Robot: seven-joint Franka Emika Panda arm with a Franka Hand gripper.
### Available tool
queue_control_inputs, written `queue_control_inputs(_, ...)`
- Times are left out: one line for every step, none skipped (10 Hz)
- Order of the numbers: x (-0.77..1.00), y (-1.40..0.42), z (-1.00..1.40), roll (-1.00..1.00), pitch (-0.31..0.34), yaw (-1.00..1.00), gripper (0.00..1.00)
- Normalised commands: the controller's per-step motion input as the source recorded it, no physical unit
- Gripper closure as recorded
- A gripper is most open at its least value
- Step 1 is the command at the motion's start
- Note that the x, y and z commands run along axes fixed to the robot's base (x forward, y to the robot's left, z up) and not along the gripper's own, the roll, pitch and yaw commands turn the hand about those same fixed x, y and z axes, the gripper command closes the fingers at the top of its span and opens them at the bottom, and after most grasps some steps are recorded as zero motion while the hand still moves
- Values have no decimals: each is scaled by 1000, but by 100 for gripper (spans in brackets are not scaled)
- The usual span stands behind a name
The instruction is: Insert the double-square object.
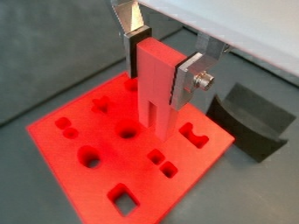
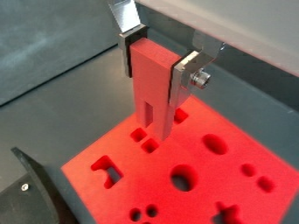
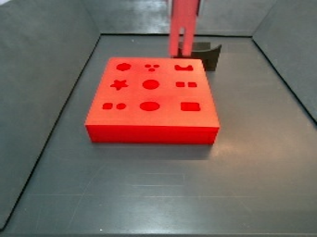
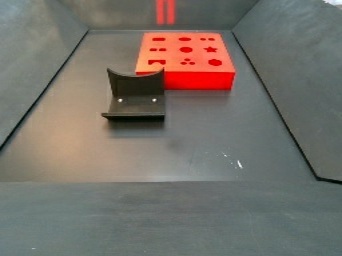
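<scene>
My gripper [image 1: 162,66] is shut on the double-square object [image 1: 156,87], a red-pink bar held upright with its two square prongs pointing down. Both wrist views show it, the gripper [image 2: 158,66] gripping the bar [image 2: 152,87] near its top. The prong tips hang a little above the red board [image 1: 117,166], close to a pair of small square holes [image 2: 142,140]. In a side view the bar [image 3: 183,28] hangs over the board's far edge [image 3: 155,120]. It also shows in a side view [image 4: 167,10] above the board [image 4: 187,75]. The fingertips show at the top edge of one side view.
A dark grey fixture with a curved back [image 4: 134,95] stands on the floor beside the board; it also shows in a side view [image 3: 209,57] and in both wrist views [image 1: 257,122] [image 2: 35,188]. Grey walls enclose the floor.
</scene>
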Motion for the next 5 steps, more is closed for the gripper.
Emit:
queue_control_inputs(426, 3, -551, 0, -7, -320, 100)
queue_control_inputs(123, 0, -377, -49, -47, -317, 100)
queue_control_inputs(143, 0, -283, -54, -66, -220, 100)
queue_control_inputs(0, 0, -214, -19, -11, -31, 100)
queue_control_inputs(-20, 0, -169, 23, -3, 0, 100)
